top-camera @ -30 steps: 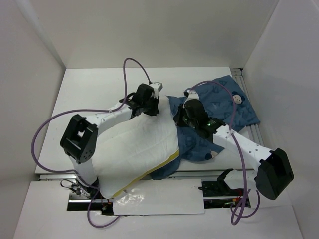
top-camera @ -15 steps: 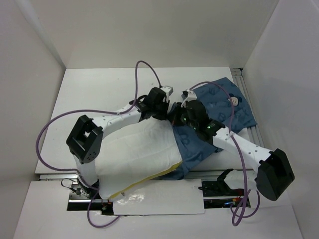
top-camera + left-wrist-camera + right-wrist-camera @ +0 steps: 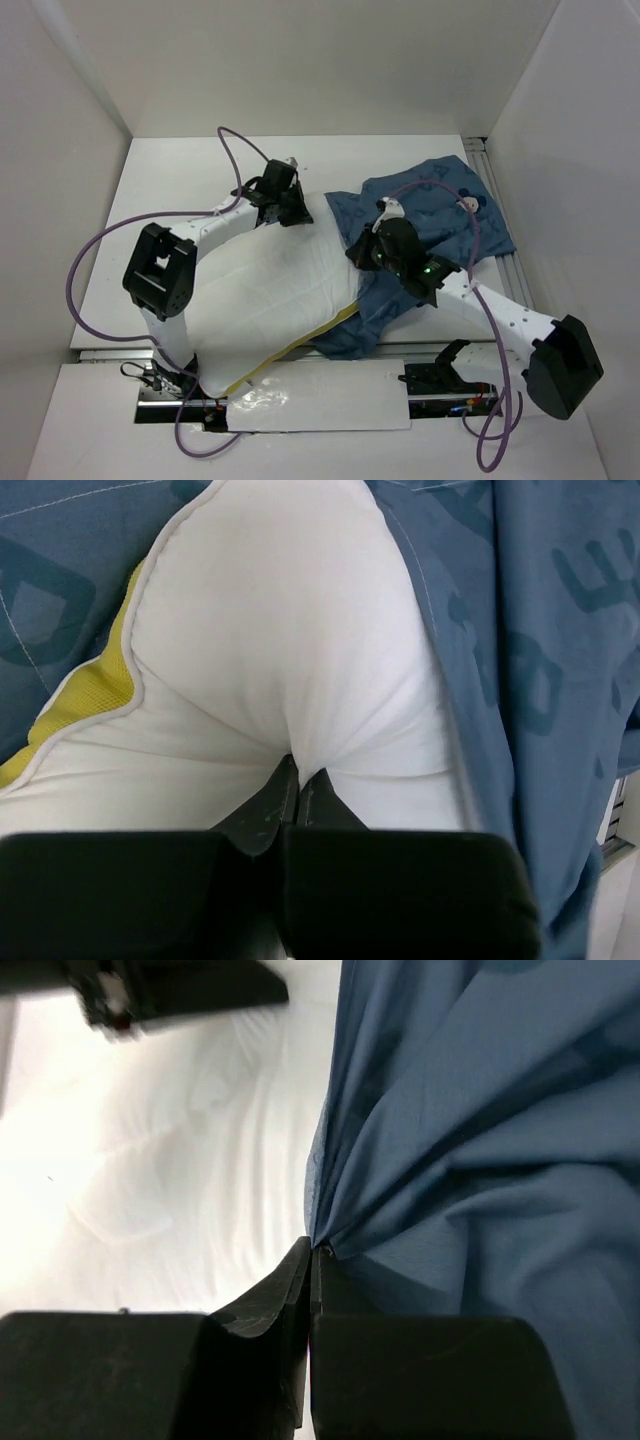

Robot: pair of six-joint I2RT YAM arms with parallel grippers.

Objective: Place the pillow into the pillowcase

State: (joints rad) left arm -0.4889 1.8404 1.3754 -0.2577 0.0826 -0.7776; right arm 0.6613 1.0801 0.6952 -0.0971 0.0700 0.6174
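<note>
The white pillow (image 3: 265,290) with its yellow edge trim lies across the middle of the table, its right end against the blue pillowcase (image 3: 440,215). My left gripper (image 3: 297,212) is shut on a pinch of the pillow's white fabric (image 3: 290,660) at its far corner, with blue cloth (image 3: 540,630) on both sides of that corner. At the pillowcase's left edge my right gripper (image 3: 352,252) is shut on a fold of the blue cloth (image 3: 470,1130), right beside the pillow (image 3: 160,1160).
White walls close in the table on the left, back and right. A metal rail (image 3: 490,165) runs along the table's right edge. Purple cables (image 3: 100,250) loop over both arms. A white sheet (image 3: 320,395) lies at the front edge between the arm bases.
The left gripper swung right toward the pillowcase with the pillow corner, then back to the left. The right gripper stayed on the blue cloth, and its arm's elbow shifted right and down.
</note>
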